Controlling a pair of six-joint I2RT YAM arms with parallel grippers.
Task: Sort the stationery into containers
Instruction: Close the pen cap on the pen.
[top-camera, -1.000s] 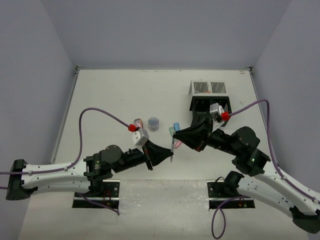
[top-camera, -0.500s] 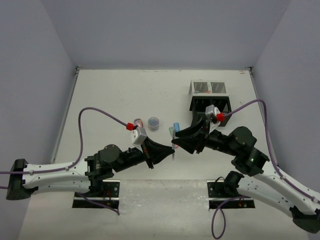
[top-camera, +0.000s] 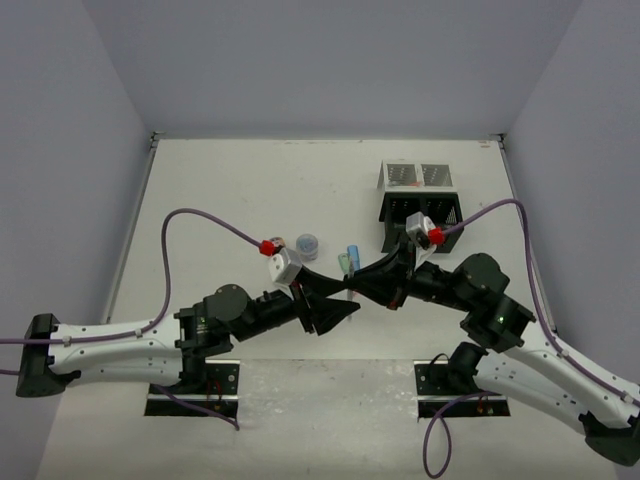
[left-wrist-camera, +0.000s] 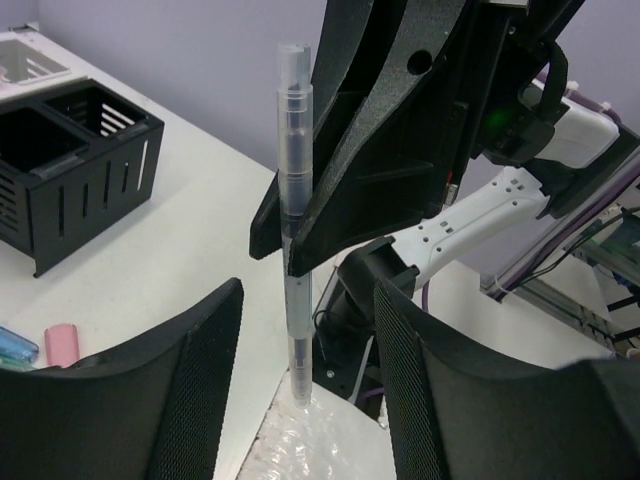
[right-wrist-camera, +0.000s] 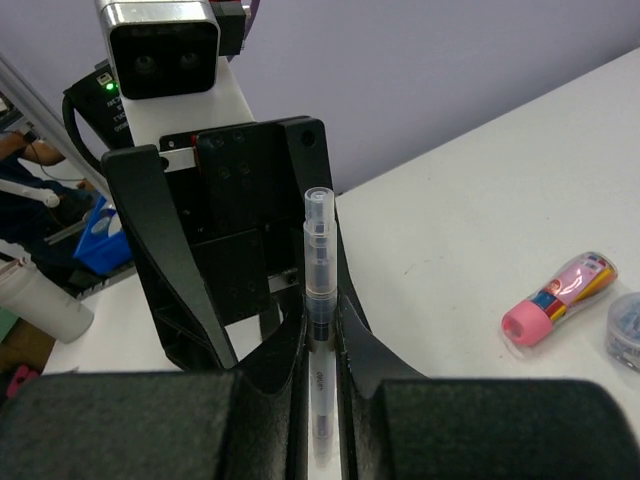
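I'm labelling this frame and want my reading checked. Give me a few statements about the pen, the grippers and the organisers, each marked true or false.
1. The right gripper is clamped on a clear pen. True.
2. The left gripper is shut on that pen. False: it is open, with the pen in the gap.
3. The pink marker lies inside the black organiser. False: it lies on the table.
4. The black organiser sits nearer the arms' bases than the white organiser. True.
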